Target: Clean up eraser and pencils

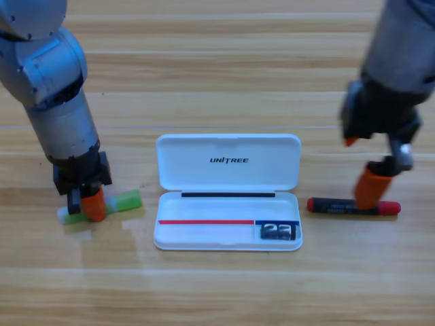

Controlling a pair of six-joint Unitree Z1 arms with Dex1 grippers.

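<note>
- The left gripper (93,204), orange jaws pointing down, sits directly over the light green stick-shaped pencil with a translucent white end (102,207), apparently to grasp it; whether it has closed on it cannot be told.
- The right gripper (370,188) hovers above the black-barrelled pencil with red ends (353,206); its jaws are fully open.
- Between them lies the open white plastic case (228,193) on the wooden table (217,285), lid back, ready to receive both.
- The small black rectangular eraser with white markings (277,231) already rests in the case's lower right compartment.
</note>
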